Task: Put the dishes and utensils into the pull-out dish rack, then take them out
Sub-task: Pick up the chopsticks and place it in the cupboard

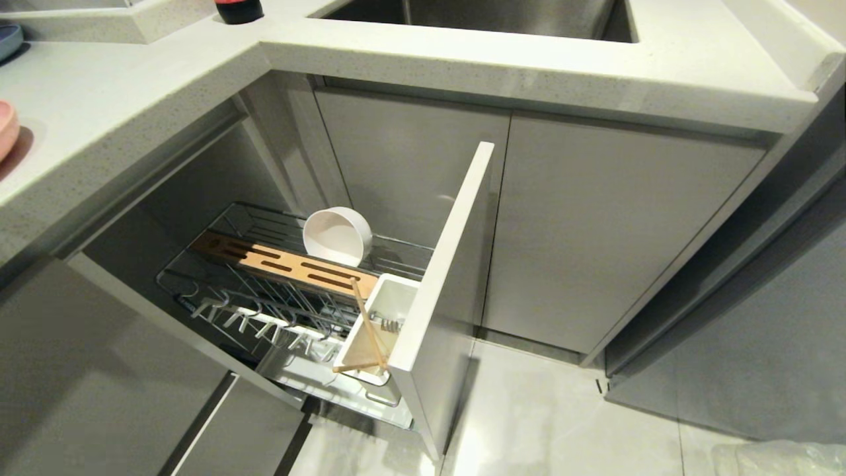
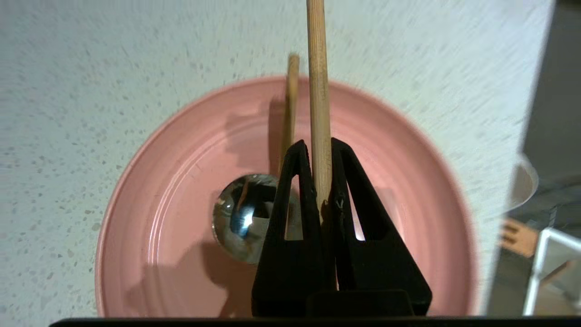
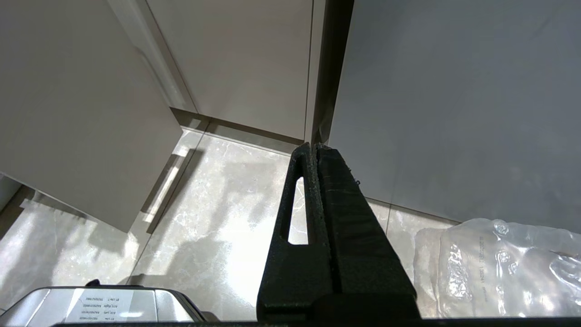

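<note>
Kitchen corner, speckled pale bench (image 1: 99, 112) wrapping a sink. Head view: pull-out dish rack (image 1: 291, 297) drawn open below the bench, cream bowl (image 1: 337, 236) on its side at 12 o'clock of the wooden strip (image 1: 284, 264). White utensil cup (image 1: 373, 330) at 5 o'clock of the strip holds two wooden sticks, one leaning and one across the near rim, plus something metal, maybe a spoon, too small to tell. Pink plate's (image 1: 6, 129) edge shows at 9 o'clock on the bench. No arm in view.

Left wrist view: left hand (image 2: 321, 156) clenched on another chopstick (image 2: 317, 81), over the plate on the bench. A ladle-like utensil, shiny bowl (image 2: 243, 218) and pale handle, lies in the plate.

Right wrist view: right hand (image 3: 313, 150) pressed closed on nothing, parked above the floor beside cabinet doors.

Step, I judge: loading, chopstick just picked. Next: carry it to the cup, tip down, drop it clear of the leaning one.
</note>
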`<state>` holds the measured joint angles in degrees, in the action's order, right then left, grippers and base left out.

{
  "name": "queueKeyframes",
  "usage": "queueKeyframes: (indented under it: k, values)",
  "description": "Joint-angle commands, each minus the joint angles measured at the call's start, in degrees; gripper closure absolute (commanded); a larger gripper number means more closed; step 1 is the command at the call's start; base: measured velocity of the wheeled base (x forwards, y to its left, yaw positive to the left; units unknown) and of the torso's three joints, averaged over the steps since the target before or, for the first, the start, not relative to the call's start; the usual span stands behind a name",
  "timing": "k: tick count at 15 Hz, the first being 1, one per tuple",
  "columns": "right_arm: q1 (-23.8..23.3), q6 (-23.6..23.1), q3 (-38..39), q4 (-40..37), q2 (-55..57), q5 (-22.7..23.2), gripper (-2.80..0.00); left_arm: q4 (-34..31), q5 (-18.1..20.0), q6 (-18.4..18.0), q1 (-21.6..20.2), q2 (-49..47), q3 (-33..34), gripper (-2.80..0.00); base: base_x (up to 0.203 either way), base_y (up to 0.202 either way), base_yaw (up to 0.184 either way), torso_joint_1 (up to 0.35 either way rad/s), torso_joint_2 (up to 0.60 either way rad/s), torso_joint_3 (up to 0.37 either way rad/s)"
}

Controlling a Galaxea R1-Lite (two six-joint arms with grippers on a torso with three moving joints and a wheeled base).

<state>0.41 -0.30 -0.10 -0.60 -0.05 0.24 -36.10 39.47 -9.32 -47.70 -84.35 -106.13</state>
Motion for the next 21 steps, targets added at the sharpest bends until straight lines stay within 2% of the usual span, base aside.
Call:
queueKeyframes:
  k: [1, 3, 4, 7, 10, 12, 16, 18, 19, 21]
  values:
    - [0.0, 0.0, 0.0, 0.0, 0.0, 0.0, 0.0, -0.1, 0.2, 2.6, 0.0, 1.9, -1.4, 0.0, 0.0, 0.0, 0.0, 0.0, 0.0, 0.0]
    - [0.0, 0.0, 0.0, 0.0, 0.0, 0.0, 0.0, -0.1, 0.1, 7.4, 0.0, 2.9, -4.0, 0.0, 0.0, 0.0, 0.0, 0.0, 0.0, 0.0]
    - [0.0, 0.0, 0.0, 0.0, 0.0, 0.0, 0.0, 0.5, 0.0, 11.2, 0.0, 3.6, -5.5, 0.0, 0.0, 0.0, 0.0, 0.0, 0.0, 0.0]
    - [0.0, 0.0, 0.0, 0.0, 0.0, 0.0, 0.0, 7.4, -0.1, 18.2, 0.5, 7.0, -5.7, 0.0, 0.0, 0.0, 0.0, 0.0, 0.0, 0.0]
    - [0.0, 0.0, 0.0, 0.0, 0.0, 0.0, 0.0, 10.4, -4.1, 21.6, 5.4, 9.1, -5.7, 0.0, 0.0, 0.0, 0.0, 0.0, 0.0, 0.0]
    - [0.0, 0.0, 0.0, 0.0, 0.0, 0.0, 0.0, 12.1, -11.2, 23.7, 14.3, 10.7, -5.5, 0.0, 0.0, 0.0, 0.0, 0.0, 0.0, 0.0]
    - [0.0, 0.0, 0.0, 0.0, 0.0, 0.0, 0.0, 14.2, -22.9, 24.3, 31.2, 13.9, -3.3, 0.0, 0.0, 0.0, 0.0, 0.0, 0.0, 0.0]
    - [0.0, 0.0, 0.0, 0.0, 0.0, 0.0, 0.0, 18.0, -29.8, 21.9, 39.9, 15.2, 1.5, 0.0, 0.0, 0.0, 0.0, 0.0, 0.0, 0.0]
    - [0.0, 0.0, 0.0, 0.0, 0.0, 0.0, 0.0, 21.3, -34.2, 19.4, 44.0, 15.8, 6.3, 0.0, 0.0, 0.0, 0.0, 0.0, 0.0, 0.0]
    - [0.0, 0.0, 0.0, 0.0, 0.0, 0.0, 0.0, 30.2, -41.0, 14.7, 49.3, 16.8, 15.8, 0.0, 0.0, 0.0, 0.0, 0.0, 0.0, 0.0]
